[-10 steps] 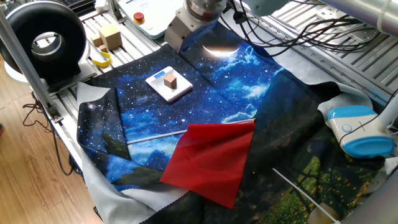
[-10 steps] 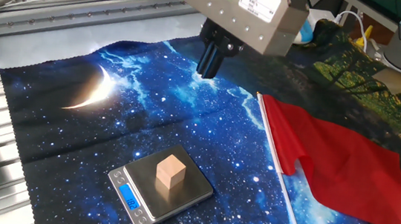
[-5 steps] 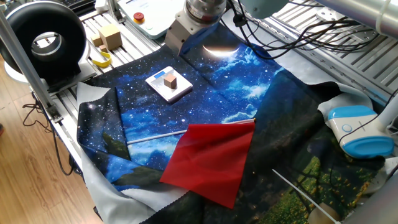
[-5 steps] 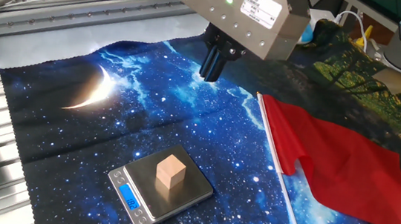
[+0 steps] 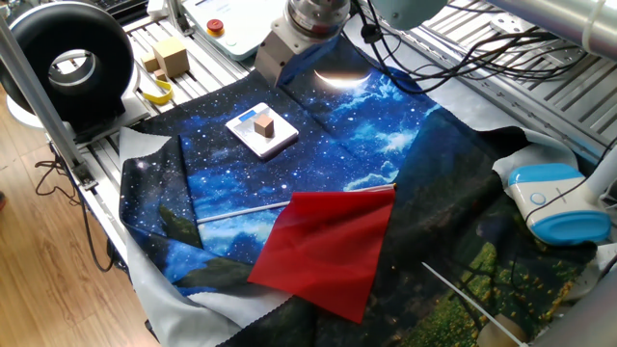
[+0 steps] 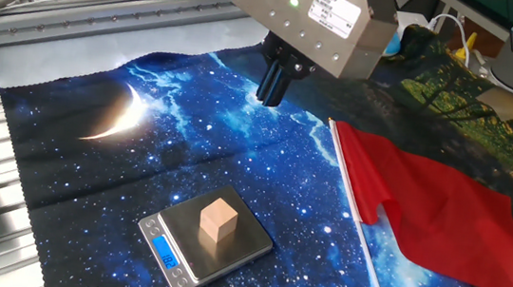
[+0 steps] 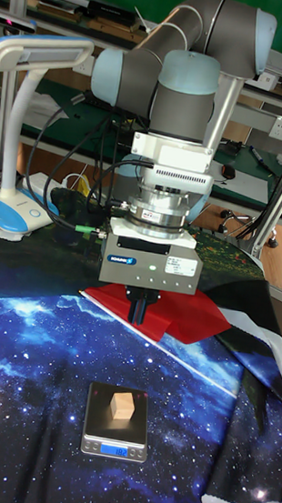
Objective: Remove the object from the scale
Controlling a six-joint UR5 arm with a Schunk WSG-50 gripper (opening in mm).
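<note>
The object, a tiny brown wooden cube (image 5: 265, 124) (image 6: 218, 220) (image 7: 122, 405), sits on the middle of the scale (image 5: 278, 141) (image 6: 245, 239) (image 7: 99, 409), a small square plate with a blue display, resting on the starry blue cloth. My gripper (image 6: 272, 86) (image 7: 140, 309) hangs above the cloth, well behind the scale and apart from it. Its dark fingers point down, pressed together with nothing between them. In one fixed view only the gripper's grey body (image 5: 278, 50) shows, and the fingertips are hidden.
A red cloth (image 5: 328, 246) (image 6: 430, 214) on a thin metal rod lies beside the scale. A pale wooden block (image 5: 172, 55), a white panel with a red button (image 5: 216, 26) and a black ring (image 5: 67, 63) stand at the table's edge. A blue-white device (image 5: 559, 202) lies at the right.
The gripper shifted slightly sideways and a little lower over the cloth a second ago, then stayed still. The cube and scale have not moved.
</note>
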